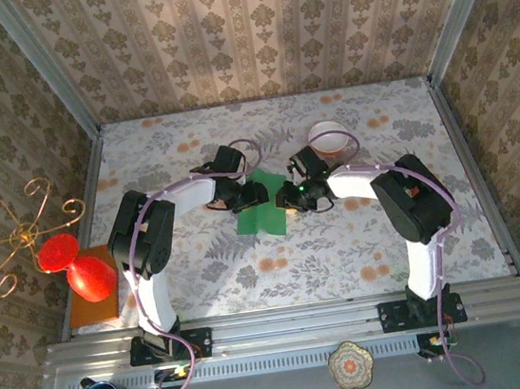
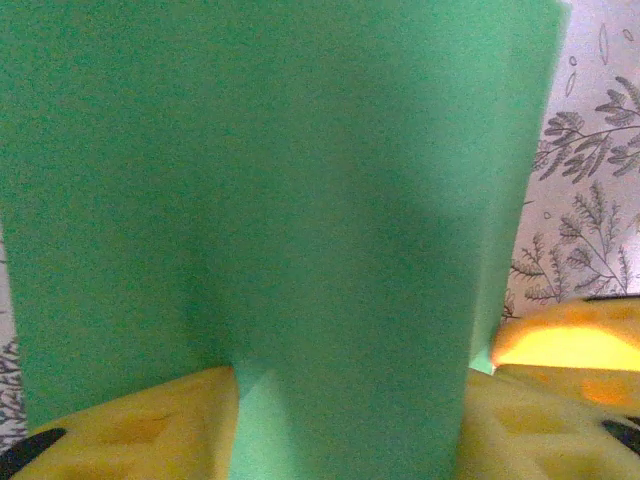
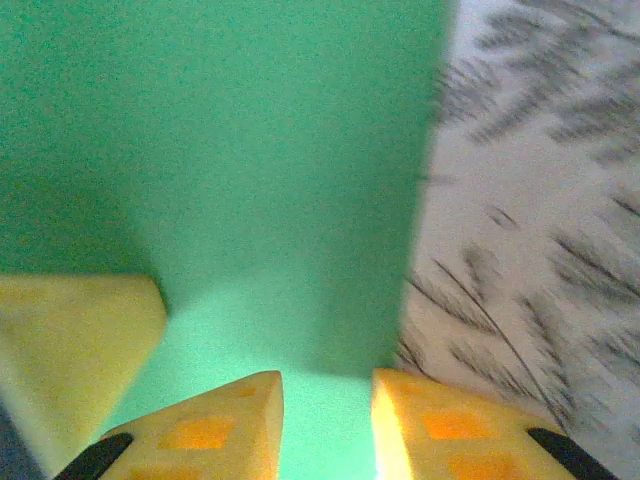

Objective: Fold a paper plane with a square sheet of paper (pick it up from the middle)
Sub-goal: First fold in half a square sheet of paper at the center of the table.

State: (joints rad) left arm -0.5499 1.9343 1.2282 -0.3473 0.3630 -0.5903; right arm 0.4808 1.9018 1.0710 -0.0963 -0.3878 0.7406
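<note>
A: So, where is the square sheet of paper?

B: In the middle of the table, between both grippers. The left gripper meets its middle, the right gripper its right edge.

A: Jaws?

B: On the left wrist view the fingers stand well apart, with green paper rising through the gap. On the right wrist view the fingers leave a narrow slot. One is over the sheet, the other over the table just past the straight paper edge. Whether any pad truly bites the paper, I can't tell this close.

A: Room around?

B: Bare floral surface toward the arm bases. The white bowl sits near, behind the right gripper. The orange board lies well apart at the table's left edge.
</note>
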